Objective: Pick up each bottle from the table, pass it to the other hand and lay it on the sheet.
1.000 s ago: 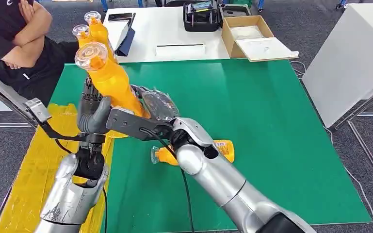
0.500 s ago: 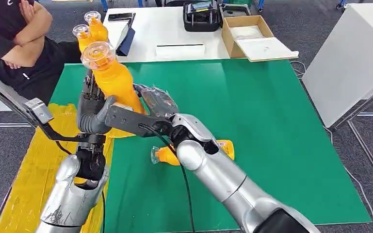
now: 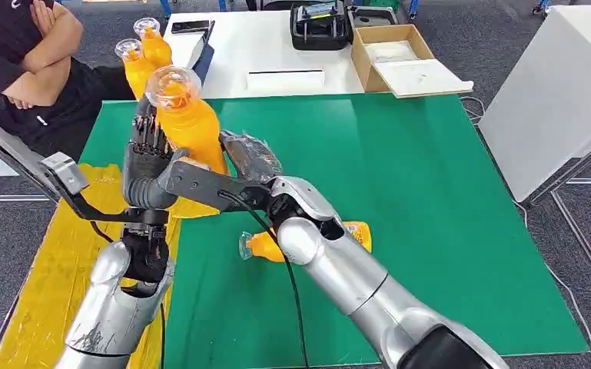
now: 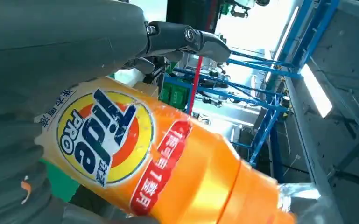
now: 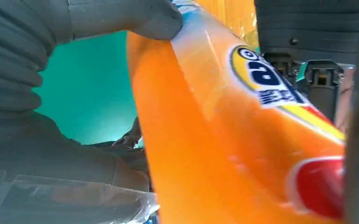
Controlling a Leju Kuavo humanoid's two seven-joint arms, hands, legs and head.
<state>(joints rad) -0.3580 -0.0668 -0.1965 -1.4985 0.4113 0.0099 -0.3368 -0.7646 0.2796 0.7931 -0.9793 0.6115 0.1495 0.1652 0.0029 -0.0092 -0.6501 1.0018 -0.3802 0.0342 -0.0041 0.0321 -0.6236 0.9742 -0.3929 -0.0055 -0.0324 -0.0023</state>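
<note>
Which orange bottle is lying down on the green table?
The orange bottle lying on its side on the green mat, partly hidden behind the right arm. One bottle is held up by the right hand; two others stand upright at the far edge.

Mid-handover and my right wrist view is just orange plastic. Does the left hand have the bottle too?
Observer: Not yet. In the left wrist view the left hand is still open beside the held bottle.
Operator: Which end is up?
Observer: The head view shows it cap up and tilted, with the right hand on its lower body.
Operator: Any bottles left?
Observer: One lying bottle on the green mat, partly behind the right arm, and two standing bottles near the mat's far left corner.
</note>
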